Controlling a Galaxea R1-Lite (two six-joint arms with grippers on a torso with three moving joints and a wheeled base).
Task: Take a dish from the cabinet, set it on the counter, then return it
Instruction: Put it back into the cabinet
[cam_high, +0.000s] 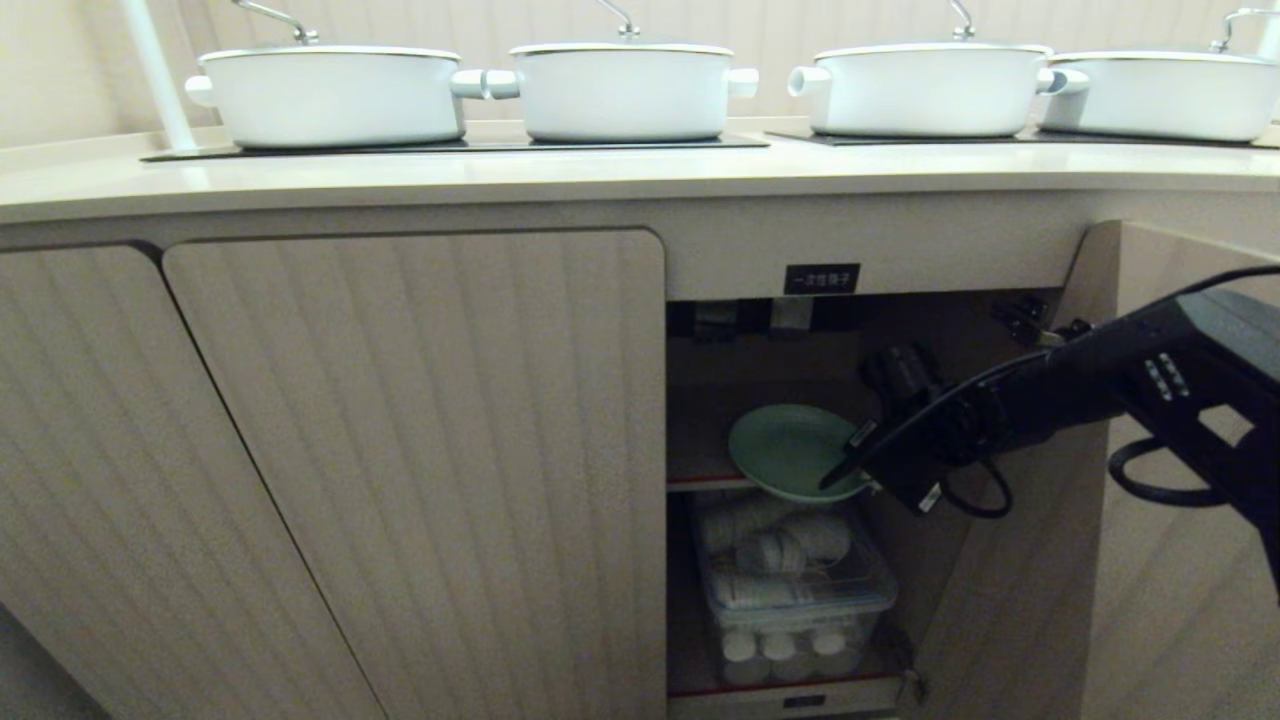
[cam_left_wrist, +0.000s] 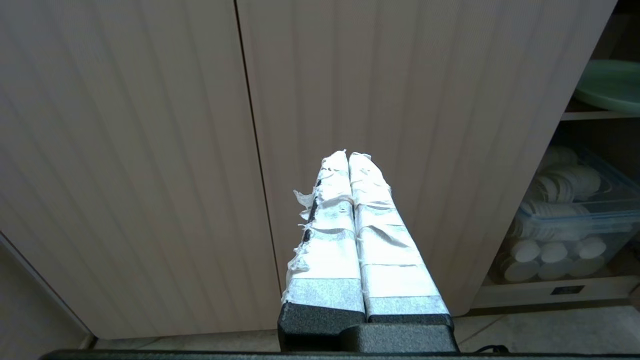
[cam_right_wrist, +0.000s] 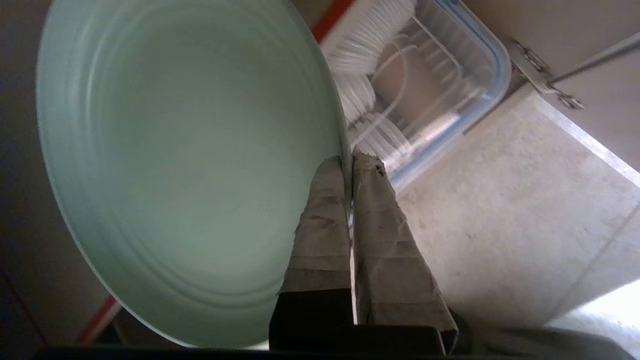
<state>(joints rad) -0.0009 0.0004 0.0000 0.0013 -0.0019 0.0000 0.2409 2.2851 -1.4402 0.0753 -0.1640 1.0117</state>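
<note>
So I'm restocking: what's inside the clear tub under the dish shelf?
The clear tub holds white round items, seemingly stacked disposable cups or lids. Its far back is hidden, and the dish overhangs its top.

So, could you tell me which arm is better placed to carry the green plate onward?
Right: the right gripper is already shut on the green plate rim at the cabinet shelf. The left gripper is shut, empty, facing a closed door.
</note>
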